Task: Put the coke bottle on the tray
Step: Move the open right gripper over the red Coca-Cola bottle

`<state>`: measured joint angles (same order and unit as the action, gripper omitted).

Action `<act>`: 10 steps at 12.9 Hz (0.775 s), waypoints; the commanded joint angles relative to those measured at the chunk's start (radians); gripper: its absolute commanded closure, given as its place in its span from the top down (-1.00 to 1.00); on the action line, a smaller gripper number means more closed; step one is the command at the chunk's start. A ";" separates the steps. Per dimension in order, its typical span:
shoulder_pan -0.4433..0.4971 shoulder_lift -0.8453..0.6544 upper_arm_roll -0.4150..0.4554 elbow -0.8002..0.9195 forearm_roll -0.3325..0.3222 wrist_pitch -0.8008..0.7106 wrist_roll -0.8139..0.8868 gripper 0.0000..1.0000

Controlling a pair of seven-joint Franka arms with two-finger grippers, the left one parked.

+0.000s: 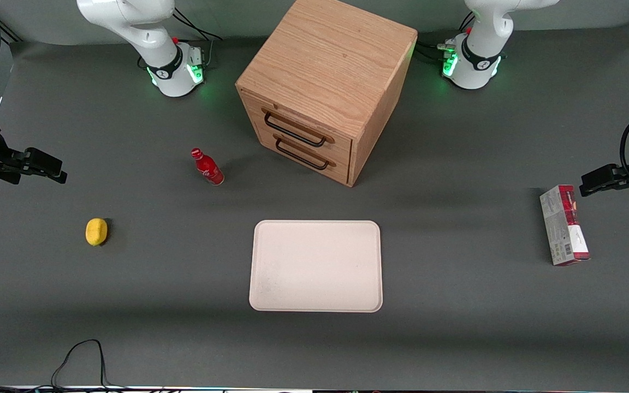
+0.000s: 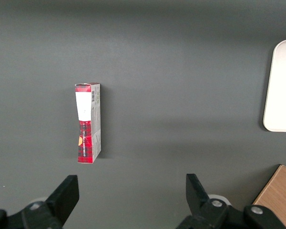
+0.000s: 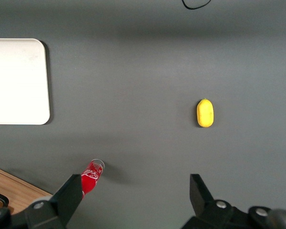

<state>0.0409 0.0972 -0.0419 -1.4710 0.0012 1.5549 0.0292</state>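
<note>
Spread wide with nothing between its fingers, the right arm's gripper (image 1: 47,166) hangs above the table at the working arm's end, well apart from everything on the dark grey mat (image 1: 456,305). Its two black fingertips (image 3: 71,191) stand far apart in the right wrist view, with bare mat showing between them. A yellow lemon (image 1: 96,231) lies on the mat nearer to the front camera than the gripper. The coke bottle (image 1: 207,167) stands upright on the mat, toward the middle of the table from the gripper, just in front of the wooden two-drawer cabinet (image 1: 325,82). The tray (image 1: 271,295) lies flat and bare, nearer to the front camera than the cabinet and the bottle, well apart from both. A red-and-grey carton (image 1: 563,225) lies toward the parked arm's end of the table.
</note>
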 commanded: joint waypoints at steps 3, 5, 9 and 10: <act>0.007 0.004 0.013 0.014 0.020 -0.013 0.017 1.00; 0.092 -0.016 0.013 -0.021 0.020 -0.055 0.050 1.00; 0.269 -0.143 0.013 -0.223 0.022 0.019 0.253 1.00; 0.311 -0.198 0.013 -0.314 0.022 0.071 0.280 1.00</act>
<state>0.2991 0.0366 -0.0199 -1.5922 0.0103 1.5379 0.2542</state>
